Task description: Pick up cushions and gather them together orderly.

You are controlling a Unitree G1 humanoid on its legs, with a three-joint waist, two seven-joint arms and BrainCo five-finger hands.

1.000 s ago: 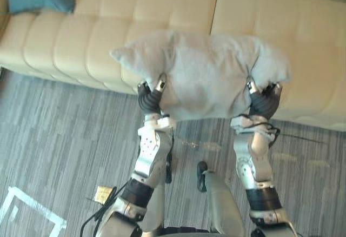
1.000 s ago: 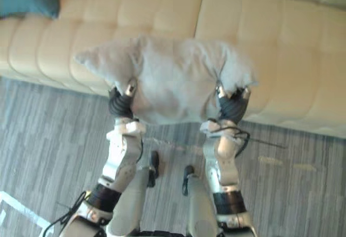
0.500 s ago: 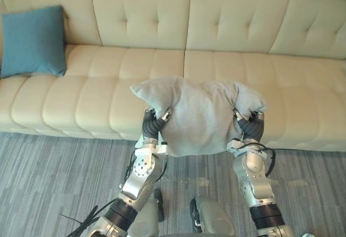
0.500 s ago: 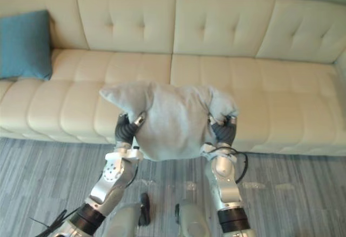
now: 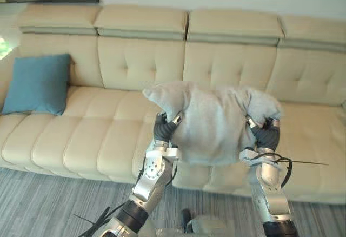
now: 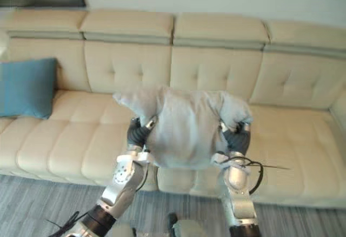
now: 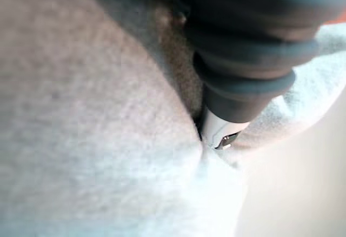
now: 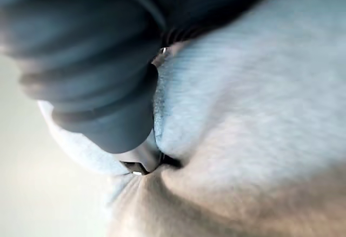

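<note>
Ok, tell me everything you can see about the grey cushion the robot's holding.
The grey cushion is soft and pale grey, in a fuzzy-looking plain fabric. It is held up off the floor, roughly upright and broadside to the head camera, in front of the cream sofa. The left hand and right hand grip its two sides, fingers dug in, so the cloth bunches there and the upper corners stick out past them.

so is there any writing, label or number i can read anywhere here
None: no word, label, brand, number or sign shows on the grey cushion, the blue cushion or the cream sofa.
</note>
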